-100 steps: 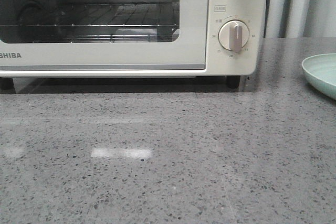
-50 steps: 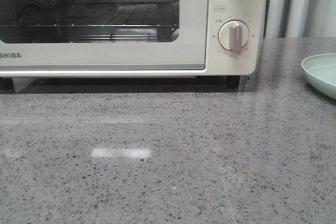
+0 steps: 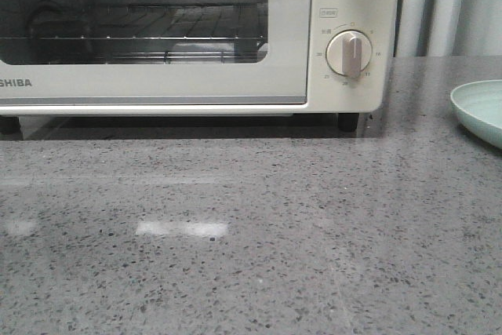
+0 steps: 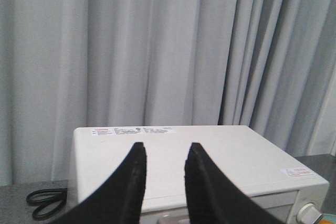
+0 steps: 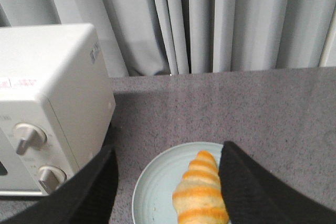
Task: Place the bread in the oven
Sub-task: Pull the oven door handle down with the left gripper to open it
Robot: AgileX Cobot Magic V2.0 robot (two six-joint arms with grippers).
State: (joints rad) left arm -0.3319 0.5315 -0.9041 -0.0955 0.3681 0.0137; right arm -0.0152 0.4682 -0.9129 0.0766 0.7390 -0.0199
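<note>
Bread [image 5: 200, 196] lies on a pale plate [image 5: 157, 182], bench [image 3: 259, 225] beside the oven [image 3: 345, 5]. Right gripper [image 5: 167, 182] above it, jaws apart. Left gripper [image 4: 164, 163] over the oven, jaws apart, empty.

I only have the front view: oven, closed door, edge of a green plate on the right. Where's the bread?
Observer: The bread lies on that pale green plate, seen from the right wrist view.
Operator: Right hand on it?
Observer: No. The right hand is open above the plate, one finger on each side of the bread, not touching it.
Operator: Left hand?
Observer: The left hand is open and empty, above the oven, pointing over its top toward the curtain.
Operator: Anything behind the oven?
Observer: A coiled black cable lies on the counter beside it.
</note>
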